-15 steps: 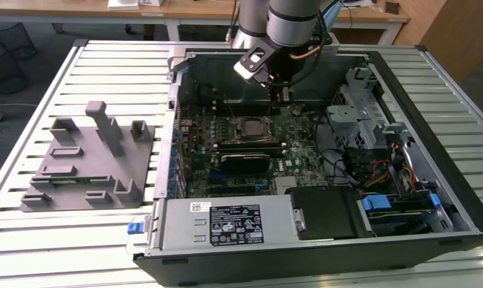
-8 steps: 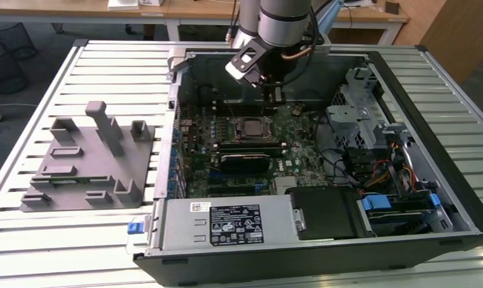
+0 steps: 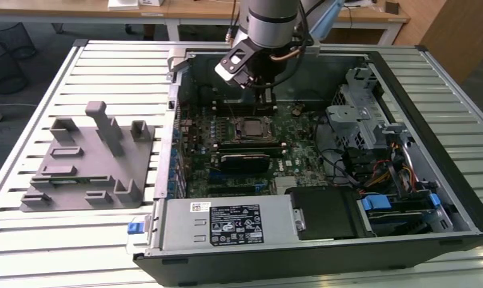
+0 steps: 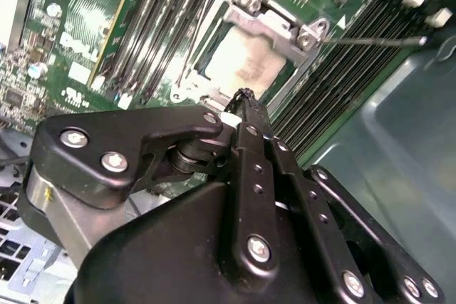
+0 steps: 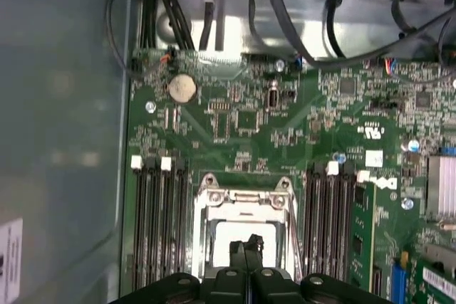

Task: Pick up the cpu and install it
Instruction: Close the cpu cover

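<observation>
The cpu [image 4: 246,65] is a pale square chip lying flat in the motherboard socket [image 4: 274,23], inside its silver frame. It also shows as a pale square [image 5: 226,236] in the first wrist view, and as a darker square [image 3: 252,127] in the exterior view. My gripper [image 4: 244,97] hangs just above the socket's edge with its black fingers pressed together and nothing between them. In the first wrist view the gripper [image 5: 246,245] has its tips over the chip. In the exterior view the gripper [image 3: 263,103] is inside the open computer case [image 3: 457,180], behind the socket.
A thin socket lever [image 4: 370,42] stands out beside the memory slots [image 5: 157,226]. A grey plastic fixture [image 3: 89,162] with upright posts sits on the slatted table at the exterior view's left. A black block [image 3: 245,159], a power supply [image 3: 225,225] and a drive cage [image 3: 361,114] crowd the case.
</observation>
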Robot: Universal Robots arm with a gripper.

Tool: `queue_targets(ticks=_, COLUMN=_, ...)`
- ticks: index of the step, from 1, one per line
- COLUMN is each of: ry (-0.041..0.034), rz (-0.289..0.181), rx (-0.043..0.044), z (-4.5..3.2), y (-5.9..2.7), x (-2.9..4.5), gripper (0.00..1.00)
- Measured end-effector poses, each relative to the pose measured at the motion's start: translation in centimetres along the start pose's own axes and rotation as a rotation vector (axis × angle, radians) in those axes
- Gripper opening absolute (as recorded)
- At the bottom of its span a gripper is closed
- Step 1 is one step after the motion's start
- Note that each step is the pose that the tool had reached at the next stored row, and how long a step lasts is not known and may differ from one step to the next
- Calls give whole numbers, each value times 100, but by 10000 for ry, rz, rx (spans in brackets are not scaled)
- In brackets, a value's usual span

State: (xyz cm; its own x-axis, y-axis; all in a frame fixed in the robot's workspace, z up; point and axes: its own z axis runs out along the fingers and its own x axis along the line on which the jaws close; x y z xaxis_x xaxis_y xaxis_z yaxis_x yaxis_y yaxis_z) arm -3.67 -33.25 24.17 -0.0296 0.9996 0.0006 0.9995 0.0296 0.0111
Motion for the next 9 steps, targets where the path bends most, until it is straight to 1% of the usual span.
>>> queue_targets(ticks=5, ry=0, rz=0, rx=9, z=59, y=-68, x=-19, gripper=11)
queue_targets(ticks=9, ry=0, rz=-1, rx=9, z=79, y=-118, x=-27, gripper=11)
